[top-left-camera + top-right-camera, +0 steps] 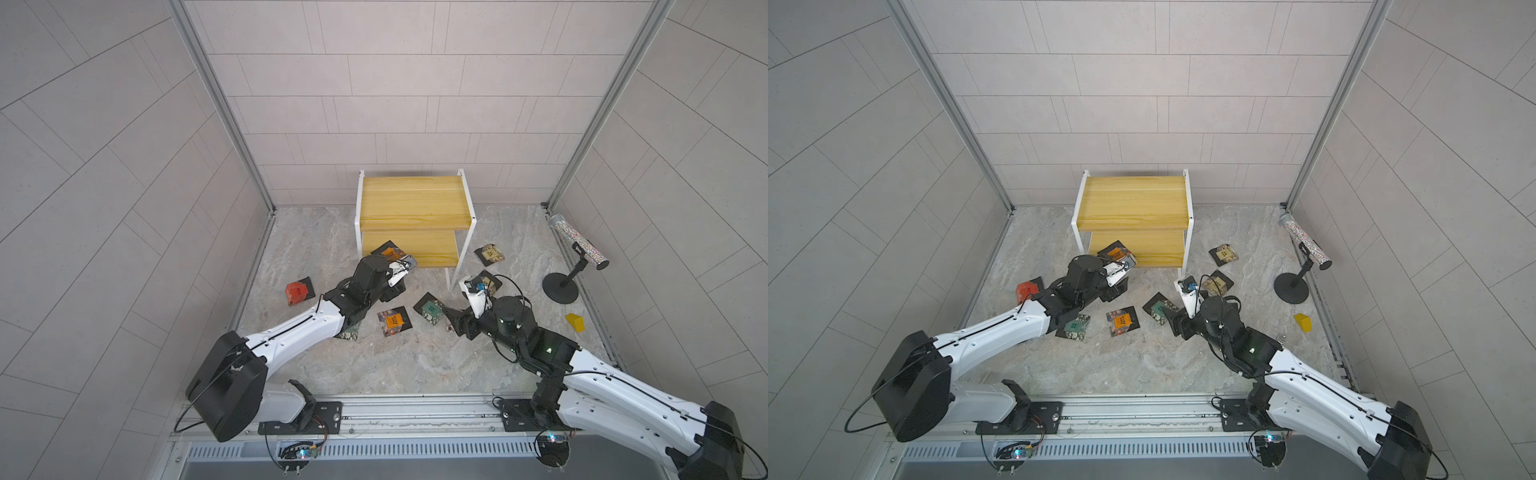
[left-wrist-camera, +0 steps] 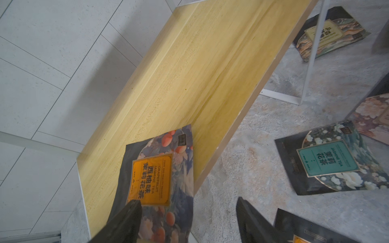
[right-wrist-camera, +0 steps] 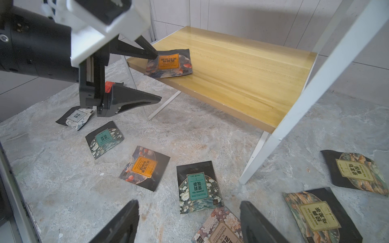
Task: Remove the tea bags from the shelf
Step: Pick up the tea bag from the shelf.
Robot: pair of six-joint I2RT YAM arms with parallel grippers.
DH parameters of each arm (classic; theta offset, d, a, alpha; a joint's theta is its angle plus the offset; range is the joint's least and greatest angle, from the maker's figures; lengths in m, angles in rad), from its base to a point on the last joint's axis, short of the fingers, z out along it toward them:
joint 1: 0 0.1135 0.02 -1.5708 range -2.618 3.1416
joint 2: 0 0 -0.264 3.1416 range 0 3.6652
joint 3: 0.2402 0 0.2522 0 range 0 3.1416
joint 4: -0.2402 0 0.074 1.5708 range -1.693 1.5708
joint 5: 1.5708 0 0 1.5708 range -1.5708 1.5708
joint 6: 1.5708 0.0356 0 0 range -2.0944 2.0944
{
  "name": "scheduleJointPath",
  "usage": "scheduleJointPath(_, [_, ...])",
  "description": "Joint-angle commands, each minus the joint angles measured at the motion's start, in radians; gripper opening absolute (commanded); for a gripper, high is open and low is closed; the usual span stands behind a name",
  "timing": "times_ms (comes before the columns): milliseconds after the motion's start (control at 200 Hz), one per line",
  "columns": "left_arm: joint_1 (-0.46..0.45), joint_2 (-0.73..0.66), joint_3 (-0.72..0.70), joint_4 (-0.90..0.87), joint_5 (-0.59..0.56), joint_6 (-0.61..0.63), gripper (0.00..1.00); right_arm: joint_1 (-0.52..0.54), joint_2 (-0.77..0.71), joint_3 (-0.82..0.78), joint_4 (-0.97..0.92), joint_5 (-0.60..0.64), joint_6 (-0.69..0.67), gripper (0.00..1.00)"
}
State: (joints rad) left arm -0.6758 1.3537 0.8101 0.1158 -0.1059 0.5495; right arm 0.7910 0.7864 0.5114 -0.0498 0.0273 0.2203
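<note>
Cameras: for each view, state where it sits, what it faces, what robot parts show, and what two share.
Top views: overhead, facing the shelf; both arms show.
Left wrist: behind the left gripper, facing the shelf's orange tea bag; its fingers show.
Right wrist: behind the right gripper, facing the table; its fingers show.
Shared: both wrist views show that bag.

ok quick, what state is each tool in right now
left tool: open, at the orange tea bag on the shelf, no grip yet
right tool: open, holding nothing
</note>
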Motion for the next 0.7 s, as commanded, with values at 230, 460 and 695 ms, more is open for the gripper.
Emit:
scheduleJointPath(230, [0.013, 0.047, 0.028, 0.032, 0.024, 0.016, 0.66, -0.003, -0.02, -0.009, -0.009, 0.011, 0.016, 0.79])
scheduleJointPath(460, [0.012, 0.059, 0.036, 0.031, 0.026, 0.016, 0.58, -0.003, -0.021, -0.005, -0.011, 0.012, 0.014, 0.8])
scheduleJointPath(695, [0.013, 0.065, 0.049, 0.012, 0.03, 0.022, 0.45, -0.003, -0.02, -0.005, -0.011, 0.013, 0.014, 0.8])
